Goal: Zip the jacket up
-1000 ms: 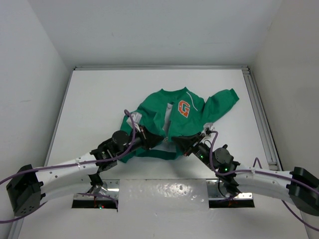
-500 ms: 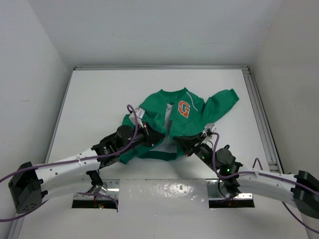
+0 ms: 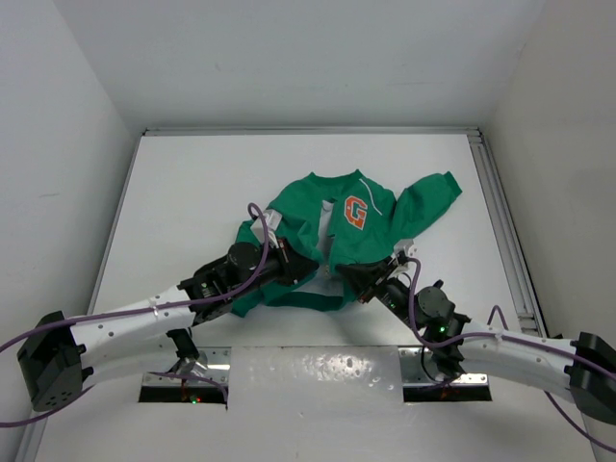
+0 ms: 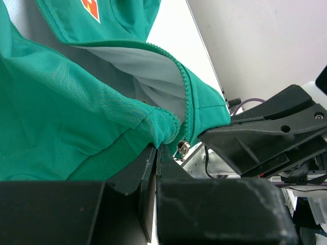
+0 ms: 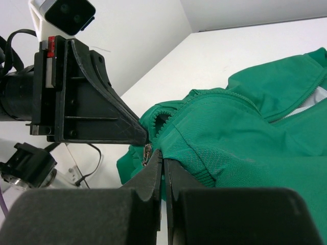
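Observation:
The green jacket point(image 3: 371, 226) lies on the white table with its front open and the orange "G" point(image 3: 355, 210) facing up. My left gripper point(image 3: 310, 266) is shut on the ribbed hem corner point(image 4: 162, 130) of the jacket's left front panel. My right gripper point(image 3: 345, 273) is shut on the hem corner point(image 5: 176, 148) of the right panel, just beside the metal zipper pull point(image 5: 148, 153). The two grippers nearly touch, tip to tip, at the bottom of the zipper. The zipper teeth point(image 4: 185, 97) run open up the front.
A raised metal rail point(image 3: 502, 221) runs along the table's right side, with white walls at the back and left. One sleeve point(image 3: 433, 197) stretches toward the right rail. A shiny plate point(image 3: 318, 371) lies between the arm bases.
My left gripper has barely moved and is still close to the right gripper. The right gripper has barely moved either.

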